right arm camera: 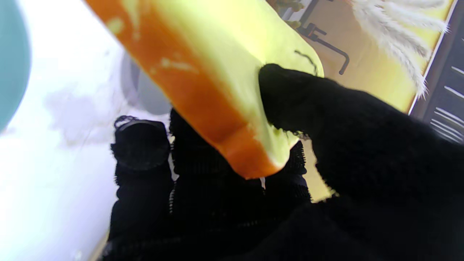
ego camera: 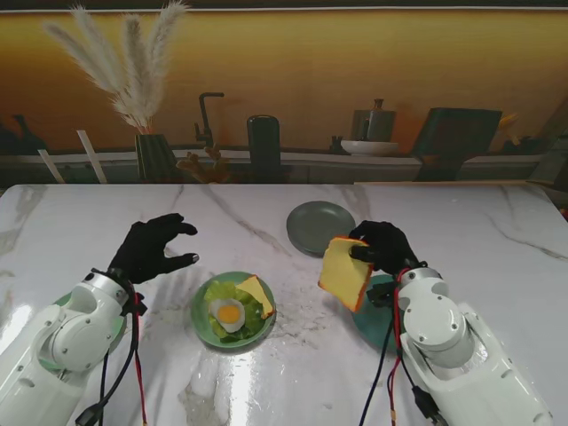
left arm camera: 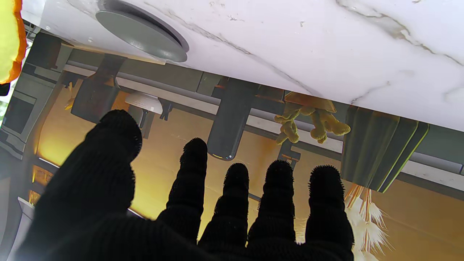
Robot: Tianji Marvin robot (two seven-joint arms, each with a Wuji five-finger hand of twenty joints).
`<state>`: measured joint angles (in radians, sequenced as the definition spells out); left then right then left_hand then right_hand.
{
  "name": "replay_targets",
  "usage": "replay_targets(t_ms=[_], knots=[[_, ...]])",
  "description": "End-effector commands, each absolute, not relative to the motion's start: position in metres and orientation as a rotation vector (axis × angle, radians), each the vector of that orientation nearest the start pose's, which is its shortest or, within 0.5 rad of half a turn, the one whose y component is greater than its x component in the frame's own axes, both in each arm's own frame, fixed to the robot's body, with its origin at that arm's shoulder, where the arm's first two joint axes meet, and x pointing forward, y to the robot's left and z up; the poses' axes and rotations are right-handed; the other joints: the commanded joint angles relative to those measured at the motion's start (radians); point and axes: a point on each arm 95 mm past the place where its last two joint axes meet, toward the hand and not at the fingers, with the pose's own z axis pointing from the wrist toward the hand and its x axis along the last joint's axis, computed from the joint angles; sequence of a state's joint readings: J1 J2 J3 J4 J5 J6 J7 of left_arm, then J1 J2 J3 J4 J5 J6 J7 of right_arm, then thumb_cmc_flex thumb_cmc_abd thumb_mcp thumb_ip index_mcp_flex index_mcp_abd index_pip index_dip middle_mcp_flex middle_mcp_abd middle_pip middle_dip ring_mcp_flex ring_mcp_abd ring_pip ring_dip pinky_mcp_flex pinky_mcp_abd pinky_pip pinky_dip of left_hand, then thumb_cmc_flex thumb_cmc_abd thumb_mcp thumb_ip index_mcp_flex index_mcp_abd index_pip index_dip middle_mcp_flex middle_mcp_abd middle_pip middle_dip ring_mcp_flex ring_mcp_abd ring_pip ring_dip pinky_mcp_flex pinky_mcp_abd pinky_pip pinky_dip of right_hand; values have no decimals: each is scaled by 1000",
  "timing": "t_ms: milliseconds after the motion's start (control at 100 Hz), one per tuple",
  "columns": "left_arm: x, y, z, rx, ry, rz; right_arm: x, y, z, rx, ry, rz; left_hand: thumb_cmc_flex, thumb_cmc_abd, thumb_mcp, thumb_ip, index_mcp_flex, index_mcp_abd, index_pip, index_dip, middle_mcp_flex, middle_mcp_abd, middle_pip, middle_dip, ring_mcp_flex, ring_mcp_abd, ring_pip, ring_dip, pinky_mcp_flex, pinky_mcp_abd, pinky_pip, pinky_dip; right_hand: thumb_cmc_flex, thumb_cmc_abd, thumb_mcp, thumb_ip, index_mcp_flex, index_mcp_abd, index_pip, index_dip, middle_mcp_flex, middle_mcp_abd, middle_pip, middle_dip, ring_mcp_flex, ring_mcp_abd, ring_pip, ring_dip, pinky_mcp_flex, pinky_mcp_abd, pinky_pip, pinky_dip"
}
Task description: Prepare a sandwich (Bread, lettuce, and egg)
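The marble counter [ego camera: 266, 213] is seen spread beneath both arms. The right robot hand [ego camera: 383, 247] is held raised over it, closed around a bread slice [ego camera: 345, 272] with an orange crust; in the right wrist view the thumb [right arm camera: 290, 98] is pressed on the slice's pale face while the fingers [right arm camera: 141, 152] are curled behind it. A grey plate [ego camera: 319, 226] is seen just beyond this hand, and a teal plate [ego camera: 368, 319] lies under its wrist, largely hidden. The left robot hand [ego camera: 153, 248] is held open with fingers spread, nothing in its grasp. To its right, between the two hands, a green plate [ego camera: 201, 317] is set, on which lettuce [ego camera: 217, 293], another bread slice [ego camera: 257, 295] and what appears to be a halved egg [ego camera: 230, 313] are laid.
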<state>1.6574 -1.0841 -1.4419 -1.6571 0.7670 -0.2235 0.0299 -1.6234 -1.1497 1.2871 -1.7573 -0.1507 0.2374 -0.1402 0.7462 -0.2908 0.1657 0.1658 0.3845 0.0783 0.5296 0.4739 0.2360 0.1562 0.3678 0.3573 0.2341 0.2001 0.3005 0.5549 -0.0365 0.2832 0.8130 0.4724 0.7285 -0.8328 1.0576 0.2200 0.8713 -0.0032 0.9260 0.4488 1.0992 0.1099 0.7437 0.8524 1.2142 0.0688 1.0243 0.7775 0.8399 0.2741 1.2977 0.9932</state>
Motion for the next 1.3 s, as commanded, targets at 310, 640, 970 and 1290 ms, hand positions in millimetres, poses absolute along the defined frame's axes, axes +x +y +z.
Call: replay_targets(t_ms=[310, 640, 970, 1290], knots=[[393, 70, -284, -1279, 1264, -1716, 410, 79, -295, -2378, -582, -1957, 28, 31, -2, -78, 11, 4, -1, 13, 11, 4, 0, 15, 3, 11, 9, 6, -1, 5, 11, 8, 71, 63, 73, -41, 23, -13, 51, -4, 13, 9, -5, -21, 19, -30, -42, -17, -11, 0, -24, 17], [393, 72, -282, -1272, 1255, -1707, 424, 122, -310, -2351, -578, -1789, 30, 33, -5, -78, 11, 2, -3, 14, 12, 4, -1, 15, 4, 11, 8, 6, -1, 4, 10, 7, 76, 69, 71, -61, 16, -14, 47, -4, -4, -2, -4, -31, -3, -29, -60, -26, -35, -6, -44, 13], [392, 75, -281, -1268, 1247, -1697, 430, 151, -329, -2346, -640, -1625, 33, 34, -8, -78, 10, 3, -5, 14, 13, 6, -1, 15, 2, 12, 7, 6, -1, 4, 9, 7, 82, 61, 72, -74, 19, -12, 44, -8, -8, -1, -3, -40, -14, -14, -62, -32, -48, 2, -48, 16], [392, 80, -280, -1260, 1236, -1688, 427, 170, -331, -2306, -628, -1582, 34, 36, -10, -77, 11, 4, -5, 14, 13, 5, -2, 15, 2, 12, 7, 6, -2, 3, 10, 8, 85, 63, 73, -88, 14, -10, 43, -10, -15, 1, -3, -42, -19, -14, -64, -39, -52, 3, -49, 17]])
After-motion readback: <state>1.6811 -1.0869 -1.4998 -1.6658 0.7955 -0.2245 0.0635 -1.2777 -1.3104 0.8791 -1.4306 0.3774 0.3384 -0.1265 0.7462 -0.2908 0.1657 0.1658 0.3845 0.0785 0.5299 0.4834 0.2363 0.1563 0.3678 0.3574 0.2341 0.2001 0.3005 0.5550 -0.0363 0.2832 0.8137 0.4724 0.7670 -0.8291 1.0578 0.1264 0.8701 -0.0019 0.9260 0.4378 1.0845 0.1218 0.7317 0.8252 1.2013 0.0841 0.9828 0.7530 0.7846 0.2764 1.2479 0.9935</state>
